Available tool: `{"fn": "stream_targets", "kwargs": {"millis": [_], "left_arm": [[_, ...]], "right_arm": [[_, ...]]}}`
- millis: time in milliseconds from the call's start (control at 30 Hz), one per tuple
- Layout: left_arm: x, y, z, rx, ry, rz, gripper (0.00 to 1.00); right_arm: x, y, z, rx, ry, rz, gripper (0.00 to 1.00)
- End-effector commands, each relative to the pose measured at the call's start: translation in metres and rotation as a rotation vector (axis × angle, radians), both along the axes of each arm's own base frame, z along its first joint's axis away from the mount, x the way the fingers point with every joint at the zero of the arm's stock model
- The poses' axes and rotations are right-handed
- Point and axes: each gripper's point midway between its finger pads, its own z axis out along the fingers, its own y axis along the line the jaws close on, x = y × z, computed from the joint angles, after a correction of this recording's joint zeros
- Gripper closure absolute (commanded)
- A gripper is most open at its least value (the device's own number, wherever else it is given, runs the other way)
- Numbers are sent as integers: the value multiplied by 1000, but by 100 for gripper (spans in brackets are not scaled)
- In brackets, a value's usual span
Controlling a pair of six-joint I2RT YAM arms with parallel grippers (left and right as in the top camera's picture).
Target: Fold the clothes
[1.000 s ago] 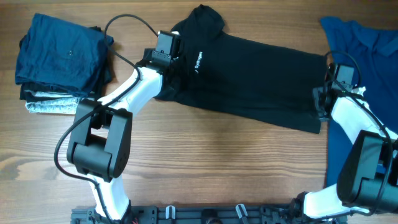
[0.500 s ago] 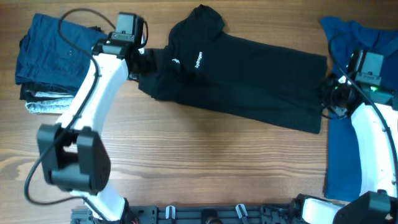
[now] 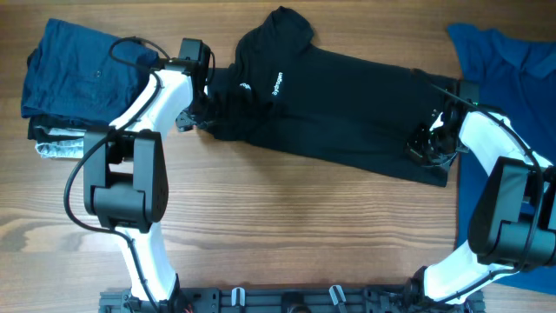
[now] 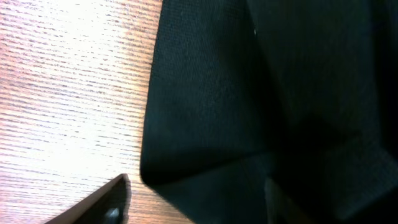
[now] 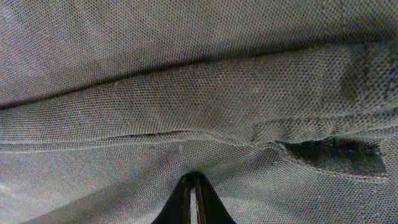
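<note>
The black shirt (image 3: 347, 113) lies spread flat across the far half of the desk (image 3: 287, 235), running on a slant from its collar end at the left down to its hem at the right, with the small white logo (image 3: 276, 84) facing up near the left end. The left gripper (image 3: 201, 103) sits at the shirt's left edge, low over the sleeve. In the left wrist view its jaws stand wide apart: one finger (image 4: 106, 208) shows over bare wood at the lower left, and the other is only a dim shape over the dark cloth at the lower right. The folded corner of the sleeve (image 4: 205, 112) lies between them and is not clamped. The right gripper (image 3: 428, 143) rests on the shirt's lower right corner near the hem. In the right wrist view the jaws are drawn almost together, with only a thin slit between the tips, which press against the weave just below a raised ridge of cloth (I cannot tell whether any fabric is caught between them). The blue shirt (image 3: 512, 61) lies loose at the right edge of the desk, beside the black one. A stack of folded clothes (image 3: 78, 74), dark blue on top, sits at the far left, well apart from the black shirt.
</note>
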Motion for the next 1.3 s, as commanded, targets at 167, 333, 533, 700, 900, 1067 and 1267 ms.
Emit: {"fn": "stream_targets", "kwargs": {"millis": [167,333,533,700,900,1067,1267], "left_arm": [[-6,12,1,-1,17,106,28],[-26,12,-17,-15,73,150,35],[-19,1,-20,-82,47,187,75],[-15,24,-17,26,12,209,96],[-10,72,-6,95,-25,303,96],[-9,73,-6,99,-30,257,96],[-9,71,-6,100,-29,252,96]], "right_arm": [[-4,4,-5,12,14,24,96],[-4,4,-5,13,15,23,96],[-5,4,-5,14,19,23,96],[-6,4,-5,14,24,21,96],[-7,4,-5,14,27,16,96],[-7,4,-4,15,26,22,96],[-7,3,20,33,71,16,87]]}}
